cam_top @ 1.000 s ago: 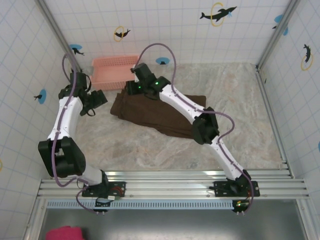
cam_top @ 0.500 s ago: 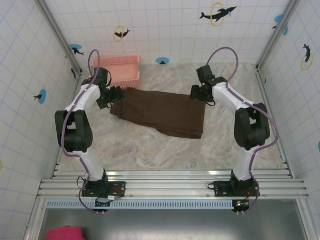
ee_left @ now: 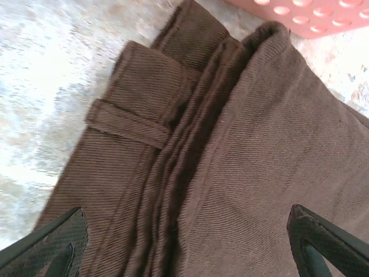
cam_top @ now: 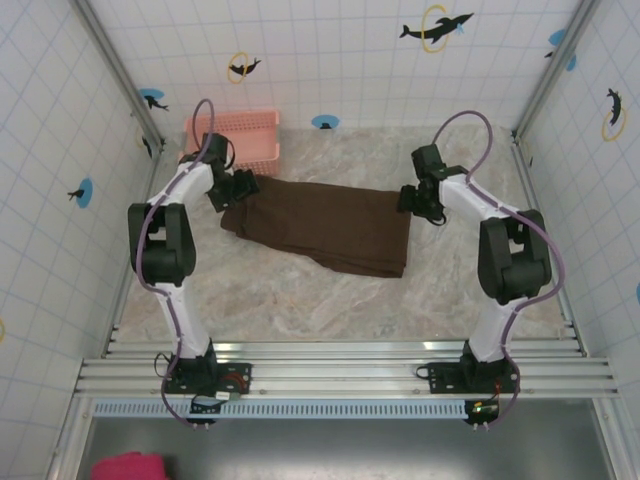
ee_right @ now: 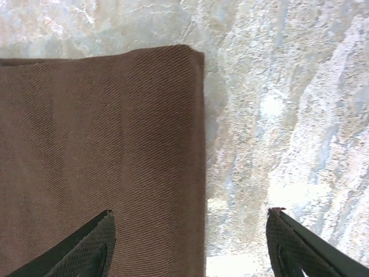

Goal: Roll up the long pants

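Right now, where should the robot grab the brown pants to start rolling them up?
Probably the straight short edge at the right end of the long pants, coming from above and the right. It lies flat and neat on the table, and the open right gripper straddles it. The waistband end looks thicker and lumpier.
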